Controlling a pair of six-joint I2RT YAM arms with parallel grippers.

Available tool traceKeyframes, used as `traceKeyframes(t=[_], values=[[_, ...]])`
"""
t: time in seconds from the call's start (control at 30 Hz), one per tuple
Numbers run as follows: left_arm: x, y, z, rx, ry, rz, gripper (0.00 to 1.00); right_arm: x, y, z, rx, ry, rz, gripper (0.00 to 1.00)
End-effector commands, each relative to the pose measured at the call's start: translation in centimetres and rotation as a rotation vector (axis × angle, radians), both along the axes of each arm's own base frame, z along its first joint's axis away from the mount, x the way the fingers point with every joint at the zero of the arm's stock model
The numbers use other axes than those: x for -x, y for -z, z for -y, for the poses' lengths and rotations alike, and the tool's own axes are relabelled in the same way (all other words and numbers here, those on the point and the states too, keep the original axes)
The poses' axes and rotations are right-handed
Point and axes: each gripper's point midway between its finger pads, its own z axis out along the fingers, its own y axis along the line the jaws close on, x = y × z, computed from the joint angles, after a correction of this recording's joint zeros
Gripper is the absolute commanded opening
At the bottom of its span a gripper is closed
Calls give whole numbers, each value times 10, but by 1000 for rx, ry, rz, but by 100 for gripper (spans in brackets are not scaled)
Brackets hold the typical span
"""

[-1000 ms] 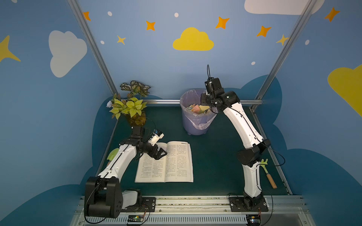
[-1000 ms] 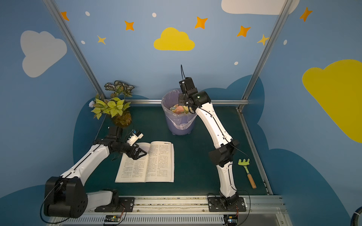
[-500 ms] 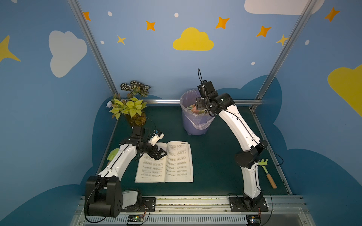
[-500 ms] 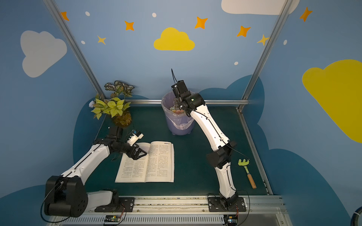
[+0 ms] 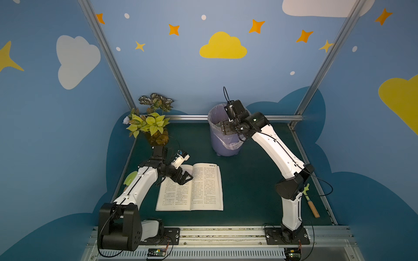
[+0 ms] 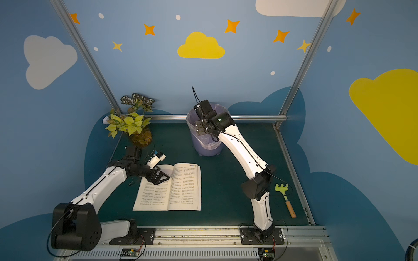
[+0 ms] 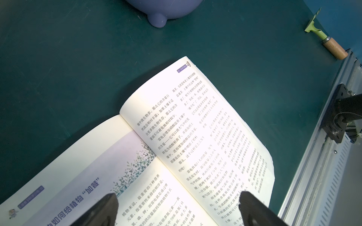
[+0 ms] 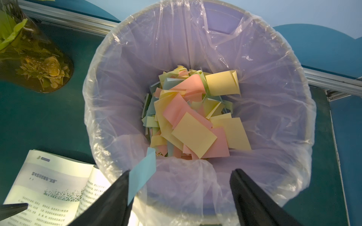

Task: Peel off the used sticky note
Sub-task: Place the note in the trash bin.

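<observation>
A light-blue sticky note (image 8: 142, 172) clings to the inner face of one finger of my right gripper (image 8: 180, 173). Its jaws stand wide apart, so nothing is pinched. That gripper (image 5: 224, 127) hangs over the mouth of the lilac bin (image 5: 222, 144), which has a clear liner (image 8: 94, 117) and holds several yellow, pink and blue notes (image 8: 193, 135). The open book (image 5: 199, 187) lies flat on the green mat. My left gripper (image 7: 177, 195) is open low over the book's pages (image 7: 195, 117), near the far left corner (image 5: 186, 178).
A potted plant (image 5: 151, 126) stands at the back left. A small green rake with a wooden handle (image 5: 311, 201) lies by the right arm's base. A green leaf shape (image 5: 130, 177) sits at the mat's left edge. A metal rail (image 5: 282, 117) borders the back.
My right gripper has swung left over the bin and its jaws have opened wide. The left arm and the book have not moved.
</observation>
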Motion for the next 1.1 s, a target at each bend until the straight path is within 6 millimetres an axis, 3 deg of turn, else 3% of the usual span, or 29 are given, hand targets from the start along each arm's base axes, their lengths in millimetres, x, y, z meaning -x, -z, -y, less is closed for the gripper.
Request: traceKeyframes(t=[0.0, 0.2, 0.57, 0.87, 1.07], values=[[4, -1, 1, 9, 14, 5, 100, 15, -19, 7, -68, 6, 3, 82], [4, -2, 1, 9, 15, 12, 100, 27, -17, 15, -85, 9, -10, 86], [6, -4, 1, 10, 18, 20, 100, 29, -2, 39, -40, 65, -47, 87], [7, -6, 2, 19, 22, 23, 100, 39, -6, 46, -67, 50, -70, 88], [7, -7, 2, 22, 21, 27, 100, 33, -21, 45, -144, 53, -67, 90]])
